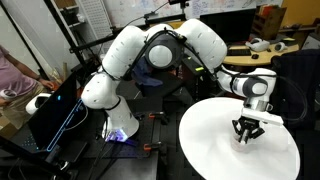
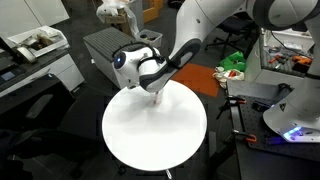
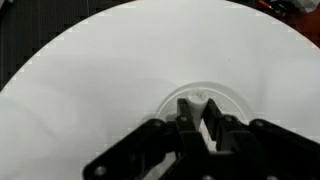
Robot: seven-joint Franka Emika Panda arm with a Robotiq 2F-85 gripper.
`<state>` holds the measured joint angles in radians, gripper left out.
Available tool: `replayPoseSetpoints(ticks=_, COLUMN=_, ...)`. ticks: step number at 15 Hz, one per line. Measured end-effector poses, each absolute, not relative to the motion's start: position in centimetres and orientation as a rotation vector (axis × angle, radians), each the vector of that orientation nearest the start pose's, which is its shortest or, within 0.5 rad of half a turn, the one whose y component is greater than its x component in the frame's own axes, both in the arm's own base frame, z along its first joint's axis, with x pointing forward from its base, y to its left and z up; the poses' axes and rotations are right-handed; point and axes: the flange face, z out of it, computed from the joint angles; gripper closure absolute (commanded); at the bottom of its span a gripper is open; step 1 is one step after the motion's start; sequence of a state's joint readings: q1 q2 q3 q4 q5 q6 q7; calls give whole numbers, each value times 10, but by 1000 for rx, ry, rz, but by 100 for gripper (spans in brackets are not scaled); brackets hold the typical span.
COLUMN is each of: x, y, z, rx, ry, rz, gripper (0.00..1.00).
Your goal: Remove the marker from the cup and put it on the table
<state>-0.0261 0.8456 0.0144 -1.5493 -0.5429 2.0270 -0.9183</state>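
In the wrist view my gripper [image 3: 198, 108] points down at a slant into the clear cup [image 3: 240, 99], whose faint round rim shows around the fingertips on the white table [image 3: 90, 90]. The fingers are nearly together and pinch a small pale stub, the top end of the marker [image 3: 197, 99]; its colour does not show here. In both exterior views the gripper [image 1: 247, 130] [image 2: 157, 96] hangs low over the round table [image 1: 215, 145] [image 2: 140, 140]. The cup and marker are faint but can be made out there.
A tan curved desk with clutter [image 1: 262, 45] stands behind the table. A grey cabinet [image 2: 110, 45] and benches with equipment [image 2: 290, 70] surround it. A person's arm [image 1: 12, 75] and a laptop [image 1: 55, 110] are beside the robot base.
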Motion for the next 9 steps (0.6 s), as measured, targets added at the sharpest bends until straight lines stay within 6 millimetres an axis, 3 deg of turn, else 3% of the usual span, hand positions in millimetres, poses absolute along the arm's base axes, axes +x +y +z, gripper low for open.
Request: replayPoseSetpoints(ticks=9, x=666, y=-28, z=159, rx=-2681, ry=-1904, rz=807, gripper=95)
